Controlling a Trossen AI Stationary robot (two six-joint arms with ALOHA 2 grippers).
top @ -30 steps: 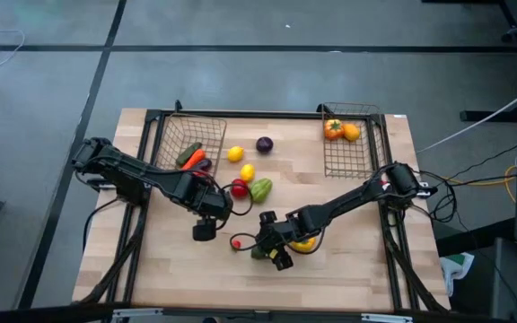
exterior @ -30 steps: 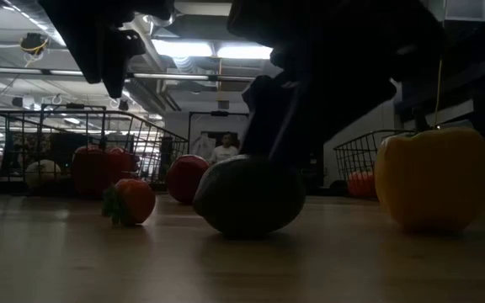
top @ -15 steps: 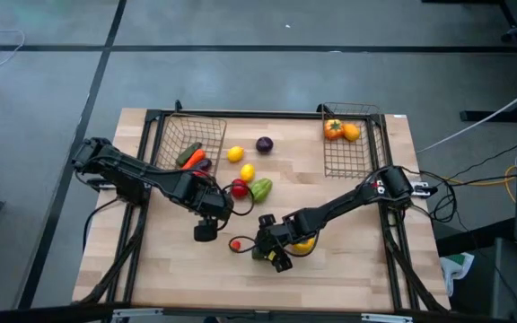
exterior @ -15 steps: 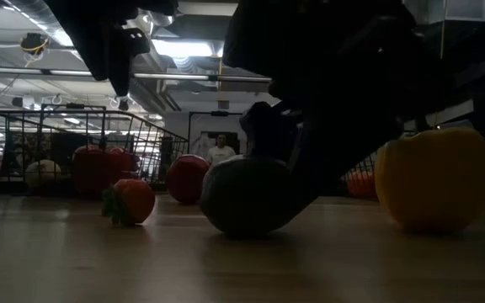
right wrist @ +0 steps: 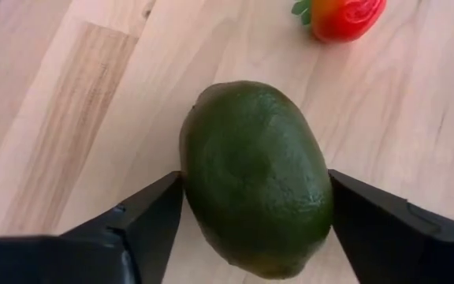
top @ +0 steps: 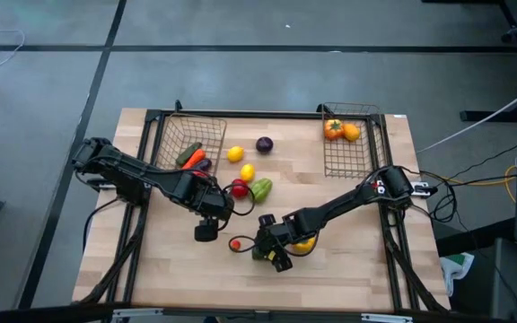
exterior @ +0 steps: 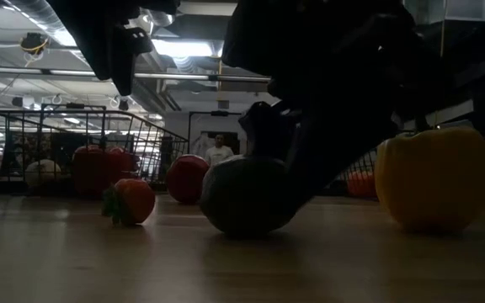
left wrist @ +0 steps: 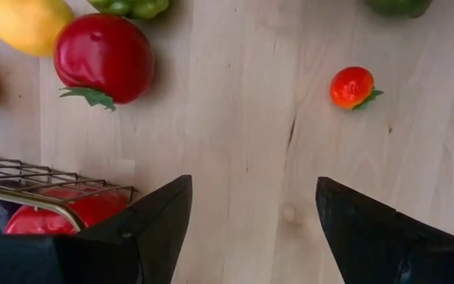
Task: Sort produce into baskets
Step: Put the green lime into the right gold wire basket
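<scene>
A dark green avocado [right wrist: 254, 177] lies on its side on the wood table, also in the low view [exterior: 247, 198]. My right gripper [right wrist: 254, 193] is shut on it, near the table's middle front [top: 267, 252]. A yellow pepper [exterior: 432, 177] stands just beside it, and a small red tomato [left wrist: 351, 87] lies a little to its left. My left gripper [left wrist: 252, 197] hangs open above bare wood by the near corner of the left basket [top: 187, 144], holding nothing. The right basket [top: 348, 148] holds two orange pieces. My right gripper pinches the avocado between its two fingers, one on each long side [right wrist: 186, 185], about halfway along it. The fingers [right wrist: 152, 209] come slanting down from the table's right side and lie across the avocado. The avocado's underside rests on the table.
Between the baskets lie a red tomato [left wrist: 105, 57], a green pepper [top: 260, 188], two lemons [top: 235, 154], [top: 247, 172] and a purple piece [top: 265, 144]. The left basket holds a carrot, a cucumber and other pieces. Bare wood lies along the near edge [top: 348, 278].
My right gripper has sunk a little lower over the avocado, so that in the low view its finger now reaches down beside the fruit. The avocado stays on the table.
</scene>
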